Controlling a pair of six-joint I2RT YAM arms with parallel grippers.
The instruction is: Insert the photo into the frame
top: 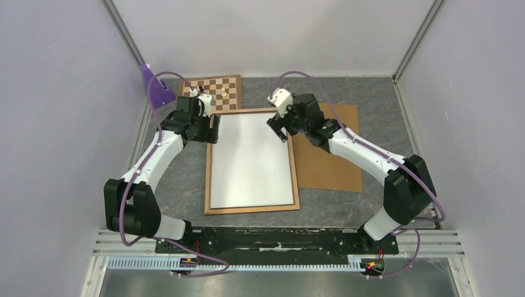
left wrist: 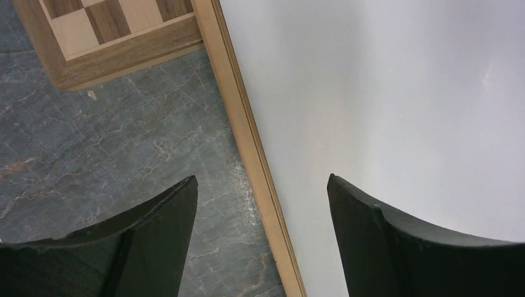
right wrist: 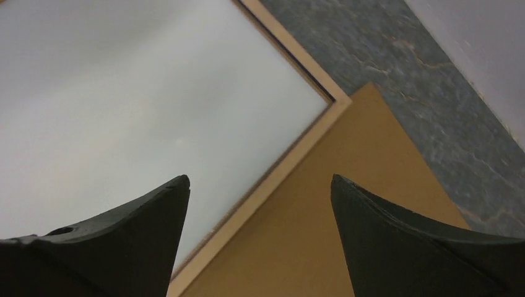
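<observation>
The frame lies flat in the middle of the table, light wood back up. Inside it the photo lies with its plain white back up. My left gripper is open over the frame's left rail near the far left corner. In the left wrist view the gripper straddles the frame, one finger over the table and one over the photo. My right gripper is open at the far right corner. In the right wrist view the gripper straddles the frame beside the photo. Neither holds anything.
A plain brown backing board lies partly under the frame's right side, also seen as the backing board. A chessboard with small pieces sits just behind the frame, near a purple object. White walls enclose the table.
</observation>
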